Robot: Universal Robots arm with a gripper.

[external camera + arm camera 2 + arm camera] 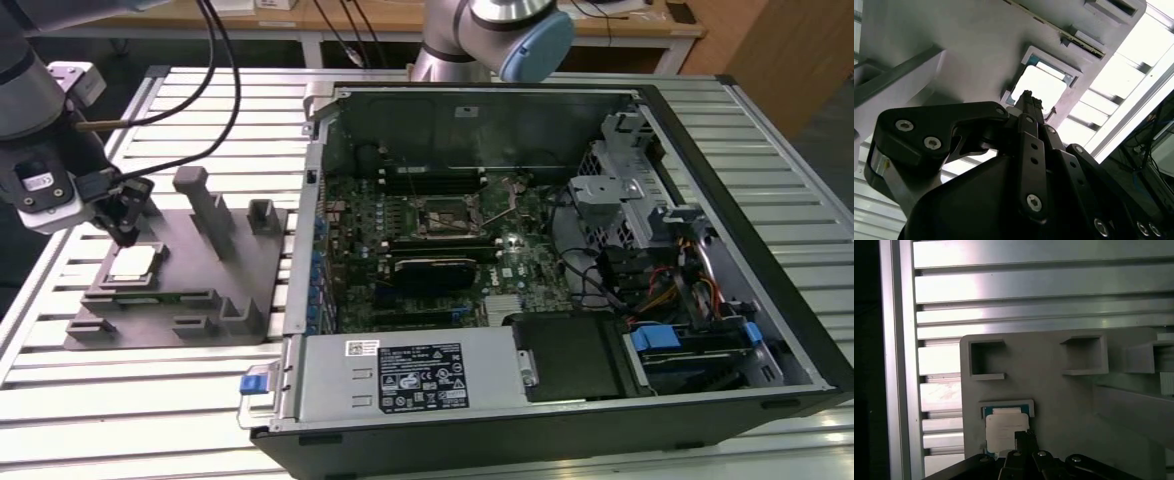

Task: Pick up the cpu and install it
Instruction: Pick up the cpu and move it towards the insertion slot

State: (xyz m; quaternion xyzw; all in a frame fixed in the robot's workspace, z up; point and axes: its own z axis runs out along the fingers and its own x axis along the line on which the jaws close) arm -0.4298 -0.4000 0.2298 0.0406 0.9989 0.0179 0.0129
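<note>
1. While the cpu (134, 263) lay seated in a recess of the fixture (183, 275), apparently kept square for pickup, the jaws were held just above it.
2. Jaws were seen clenched together, gripping nothing.

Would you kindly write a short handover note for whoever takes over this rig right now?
The gripper hovers directly over the cpu, at the exterior view's left.
The cpu lies flat in its recess in the grey fixture, not lifted.
The socket sits on the motherboard inside the open case.
Done: gripper brought to the cpu.
Left: pick-up and install.
</note>
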